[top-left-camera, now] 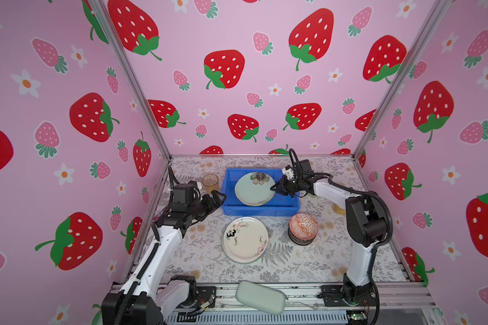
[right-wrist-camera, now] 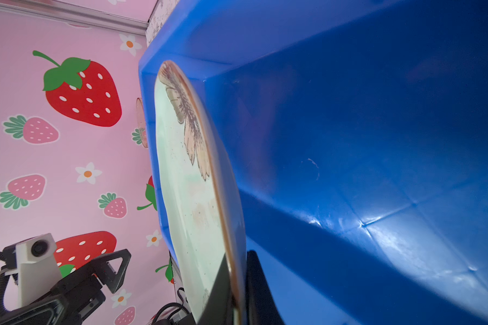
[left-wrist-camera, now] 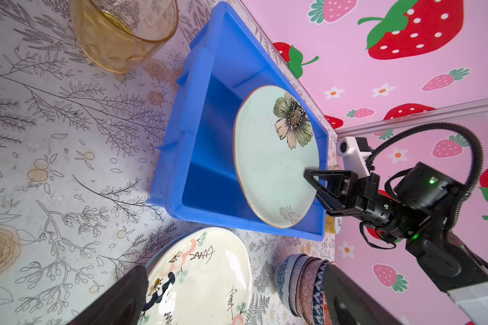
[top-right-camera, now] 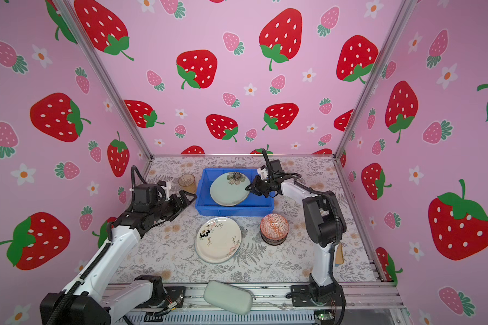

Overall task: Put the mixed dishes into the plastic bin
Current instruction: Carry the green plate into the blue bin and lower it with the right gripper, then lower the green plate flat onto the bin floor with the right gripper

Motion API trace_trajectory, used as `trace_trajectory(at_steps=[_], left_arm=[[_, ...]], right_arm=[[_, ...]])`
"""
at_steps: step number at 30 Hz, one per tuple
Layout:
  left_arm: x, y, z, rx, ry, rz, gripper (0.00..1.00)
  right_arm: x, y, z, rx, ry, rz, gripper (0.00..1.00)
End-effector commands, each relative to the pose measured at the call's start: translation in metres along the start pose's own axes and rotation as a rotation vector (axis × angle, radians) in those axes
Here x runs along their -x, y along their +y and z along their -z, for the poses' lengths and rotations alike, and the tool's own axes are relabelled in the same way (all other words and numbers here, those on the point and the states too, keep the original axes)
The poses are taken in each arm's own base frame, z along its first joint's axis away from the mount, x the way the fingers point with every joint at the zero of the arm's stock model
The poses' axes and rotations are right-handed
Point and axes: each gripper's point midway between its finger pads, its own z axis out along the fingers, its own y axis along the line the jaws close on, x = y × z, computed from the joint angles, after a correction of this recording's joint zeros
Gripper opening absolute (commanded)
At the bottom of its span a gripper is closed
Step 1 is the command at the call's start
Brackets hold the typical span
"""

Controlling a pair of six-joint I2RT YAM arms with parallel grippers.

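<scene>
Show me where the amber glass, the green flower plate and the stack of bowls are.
amber glass (top-left-camera: 210,184), in a top view, on its side wall.
green flower plate (top-left-camera: 252,194), in a top view, on its bare middle.
stack of bowls (top-left-camera: 303,225), in a top view, on the orange top bowl.

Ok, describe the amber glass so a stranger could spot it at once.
Find the bright blue rectangular plastic bin at the back of the floral table. Just outside its left wall in both top views stands the amber glass tumbler, upright. It alone is see-through, unlike the opaque cream round plate and stacked patterned bowls.
</scene>
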Motion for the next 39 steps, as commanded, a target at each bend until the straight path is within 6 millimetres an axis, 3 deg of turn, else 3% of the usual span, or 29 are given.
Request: trace_trajectory(at_steps=[1, 14, 39], left_arm=[[0.012, -0.011, 0.006, -0.020, -0.035, -0.034, 0.99], [0.005, -0.004, 0.002, -0.019, -0.024, -0.013, 0.99], [0.003, 0.005, -0.011, -0.012, 0.003, 0.010, 0.99]], right_arm=[[0.021, 0.039, 0.008, 0.121, -0.057, 0.068, 0.00], [0.023, 0.027, -0.025, 0.125, -0.040, 0.024, 0.00], [0.024, 0.021, -0.056, 0.124, -0.023, -0.012, 0.00]])
